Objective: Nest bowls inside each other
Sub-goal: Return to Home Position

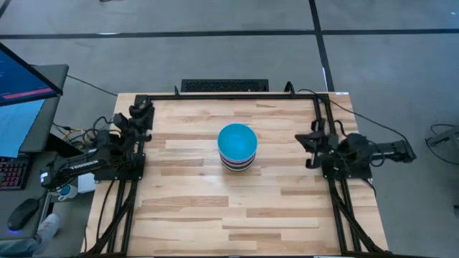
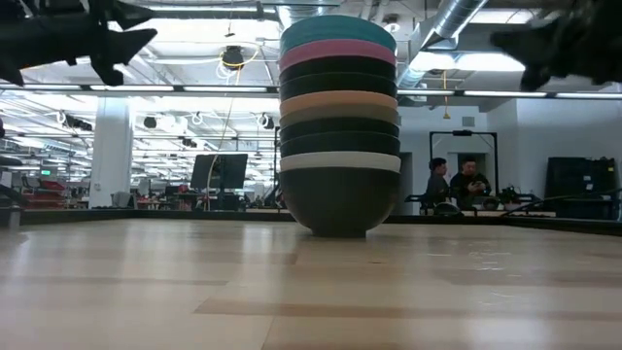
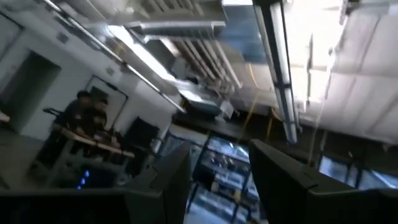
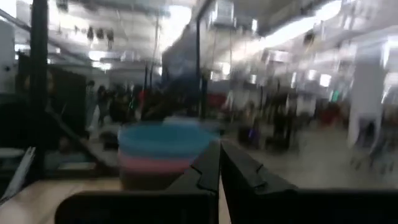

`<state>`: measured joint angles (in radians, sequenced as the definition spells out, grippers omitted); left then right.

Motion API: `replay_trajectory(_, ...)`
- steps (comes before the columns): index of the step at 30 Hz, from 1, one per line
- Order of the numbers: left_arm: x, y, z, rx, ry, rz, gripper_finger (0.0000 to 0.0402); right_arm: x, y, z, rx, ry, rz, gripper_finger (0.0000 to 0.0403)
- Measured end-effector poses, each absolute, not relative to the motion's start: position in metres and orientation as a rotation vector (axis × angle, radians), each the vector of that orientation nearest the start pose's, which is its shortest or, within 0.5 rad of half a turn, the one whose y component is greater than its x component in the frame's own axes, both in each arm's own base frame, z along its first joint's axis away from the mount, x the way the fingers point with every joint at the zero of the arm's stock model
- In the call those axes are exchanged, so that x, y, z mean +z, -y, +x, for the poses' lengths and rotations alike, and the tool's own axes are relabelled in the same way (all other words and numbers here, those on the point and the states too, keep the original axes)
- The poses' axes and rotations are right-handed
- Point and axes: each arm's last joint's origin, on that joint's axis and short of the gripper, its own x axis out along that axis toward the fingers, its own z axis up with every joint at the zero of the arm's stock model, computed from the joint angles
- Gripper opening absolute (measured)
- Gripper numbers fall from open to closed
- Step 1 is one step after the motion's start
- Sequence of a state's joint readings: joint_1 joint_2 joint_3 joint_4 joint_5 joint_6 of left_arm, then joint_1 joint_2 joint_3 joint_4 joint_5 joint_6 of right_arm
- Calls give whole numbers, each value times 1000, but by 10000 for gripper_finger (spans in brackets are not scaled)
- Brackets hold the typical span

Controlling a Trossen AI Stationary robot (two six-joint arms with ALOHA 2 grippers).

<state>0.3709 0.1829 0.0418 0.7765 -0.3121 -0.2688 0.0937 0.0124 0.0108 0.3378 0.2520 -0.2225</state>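
Observation:
All the bowls stand nested in one stack (image 1: 237, 147) at the table's middle, its black bottom bowl resting on the wood (image 2: 338, 209). A bright blue bowl (image 2: 337, 32) is on top, with pink, black, orange, black and white rims below it. My left gripper (image 1: 141, 115) waits by the table's left edge near the far corner; its fingers (image 3: 221, 180) are open and tipped up at the ceiling. My right gripper (image 1: 307, 140) hovers near the right edge with its fingers shut (image 4: 219, 171), pointing at the stack (image 4: 163, 149). Neither gripper touches a bowl.
A black frame (image 1: 229, 95) runs along the table's far, left and right edges. Bare wood lies around the stack on every side (image 1: 215, 208). A monitor and keyboard (image 1: 18, 107) stand left of the table. People sit in the room beyond (image 2: 459, 180).

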Motion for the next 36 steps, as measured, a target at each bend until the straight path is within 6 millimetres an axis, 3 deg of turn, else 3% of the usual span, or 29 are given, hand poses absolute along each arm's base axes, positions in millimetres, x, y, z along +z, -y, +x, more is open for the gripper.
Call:
replay_trajectory(4,227,-38,85,455,628,-194,153,191,1,94,-122,265,-89,36)
replay_trajectory(9,218,-37,92,343,479,-152,153,202,0,91,7,398,-247,36)
replay_trajectory(19,196,-39,97,375,333,-172,153,193,3,94,20,295,-106,36)
replay_trajectory(24,195,-39,97,385,323,-170,153,188,4,95,-7,237,-151,36)
replay_trajectory(29,195,-40,97,404,323,-187,153,185,4,96,6,206,-90,33)
replay_trajectory(36,183,-41,100,421,204,-221,153,185,4,96,5,205,-84,33)
